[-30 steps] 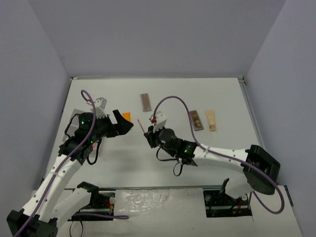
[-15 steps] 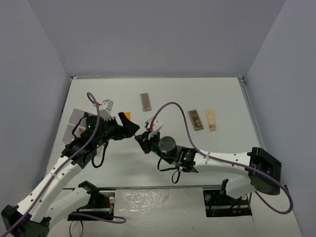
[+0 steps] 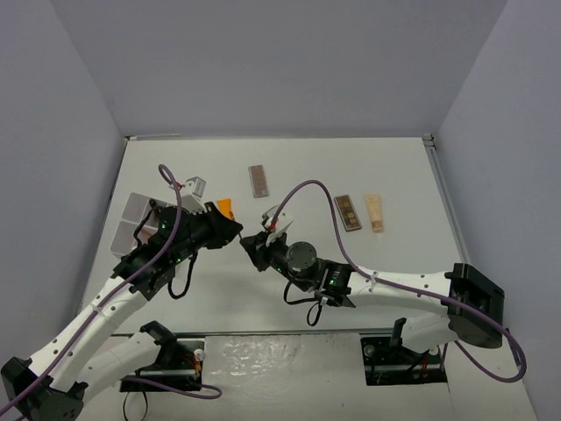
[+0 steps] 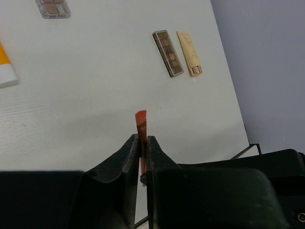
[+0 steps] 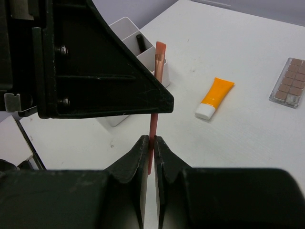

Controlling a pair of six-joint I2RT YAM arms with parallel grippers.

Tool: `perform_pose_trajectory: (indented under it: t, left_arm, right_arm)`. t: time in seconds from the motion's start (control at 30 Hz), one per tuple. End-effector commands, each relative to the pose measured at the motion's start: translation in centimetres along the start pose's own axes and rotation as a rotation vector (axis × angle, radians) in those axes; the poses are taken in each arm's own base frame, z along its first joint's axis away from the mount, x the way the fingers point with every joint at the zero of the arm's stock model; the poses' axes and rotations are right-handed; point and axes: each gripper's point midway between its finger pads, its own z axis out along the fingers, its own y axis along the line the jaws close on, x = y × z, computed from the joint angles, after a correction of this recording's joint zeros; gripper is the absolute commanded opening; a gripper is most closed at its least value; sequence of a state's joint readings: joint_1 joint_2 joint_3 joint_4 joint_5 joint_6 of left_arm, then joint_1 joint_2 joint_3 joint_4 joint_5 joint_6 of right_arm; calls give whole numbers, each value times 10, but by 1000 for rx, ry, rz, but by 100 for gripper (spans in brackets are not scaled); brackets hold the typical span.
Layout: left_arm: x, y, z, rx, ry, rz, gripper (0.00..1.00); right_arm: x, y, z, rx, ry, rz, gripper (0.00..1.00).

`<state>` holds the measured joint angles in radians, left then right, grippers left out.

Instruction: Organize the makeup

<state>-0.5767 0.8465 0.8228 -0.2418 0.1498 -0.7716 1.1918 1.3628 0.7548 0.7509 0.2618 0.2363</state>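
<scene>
Handover in mid-air: thin pink-red stick [image 4: 140,125], upright above the tabletop [image 3: 394,167], is clamped by the left arm's fingers [image 4: 127,155] and by the right arm's fingers [image 5: 139,152], its tip free. It looks light, stiff and smooth, so it may pivot or slip, and mid-shaft seems the safest hold. The two wrists crowd each other. Orange tube with white cap [image 5: 217,95] lies just beyond. Brown rectangular palettes [image 3: 258,180] [image 3: 348,212] and beige tube [image 3: 375,213] lie on the tabletop, the tube close beside the darker palette, and the white translucent compartment box [image 5: 121,33] stands at the left.
</scene>
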Motion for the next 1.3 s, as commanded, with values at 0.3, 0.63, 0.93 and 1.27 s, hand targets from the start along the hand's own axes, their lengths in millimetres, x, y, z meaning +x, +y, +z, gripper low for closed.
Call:
perform_pose_trajectory:
  t: [0.3,0.63,0.93,1.27]
  left_arm:
    - [-43,63,-24,-363,-197,163,0]
    - [-91,178,-75,-803,-319,209,0]
    - [-116,245,-94,-947,-365,136,0]
    - [-105,269,-97,-1019,-340,133,13]
  right_arm:
    - [-33,-23,-22,105,-95,6,83]
    - [-25,-90,-65,313,-70,-1,95]
    - [-30,-126,-97,368,-114,38,100]
    - [-30,-150,-108,471,-112,41,100]
